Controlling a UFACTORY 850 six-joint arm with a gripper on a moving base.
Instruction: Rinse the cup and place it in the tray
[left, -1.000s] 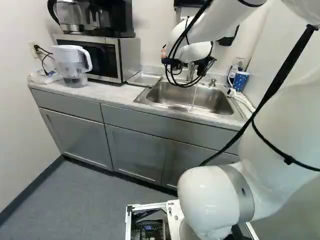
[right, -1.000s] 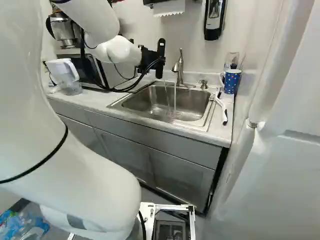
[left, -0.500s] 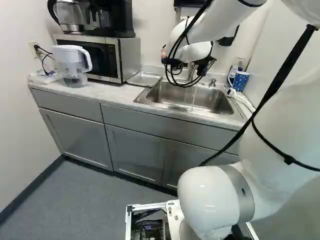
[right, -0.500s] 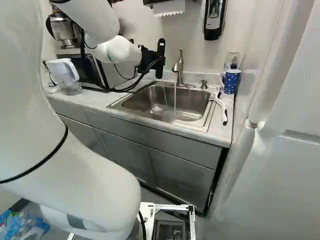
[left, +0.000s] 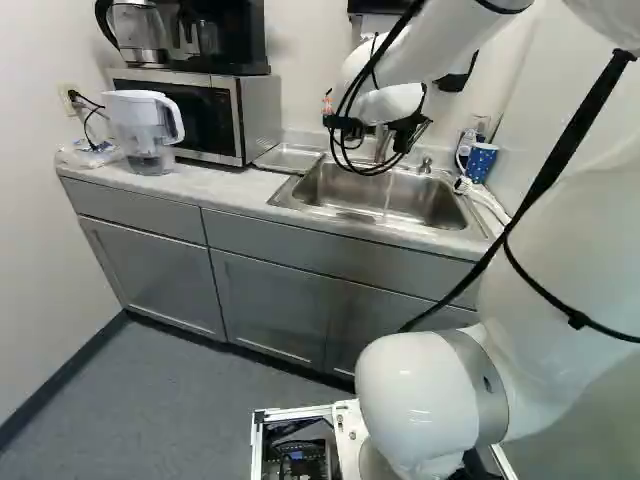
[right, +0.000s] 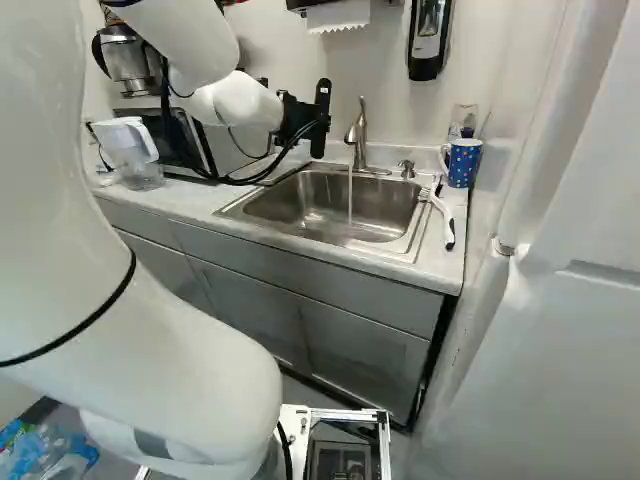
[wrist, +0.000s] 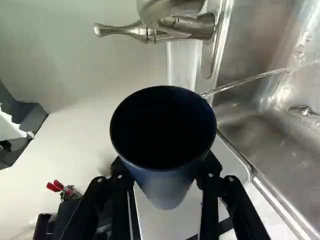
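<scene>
Cup (wrist: 164, 142) gripped between our fingers (wrist: 212, 187), we should turn it slowly under the faucet (right: 359, 133), upper middle, right base view.

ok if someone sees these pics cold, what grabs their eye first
A newcomer would probably notice the big white robot arm, filling the left of the right base view. Next comes the dark blue cup held by the black end effector in the wrist view, then the thin water stream falling from the silver metal faucet into the steel sink.
</scene>
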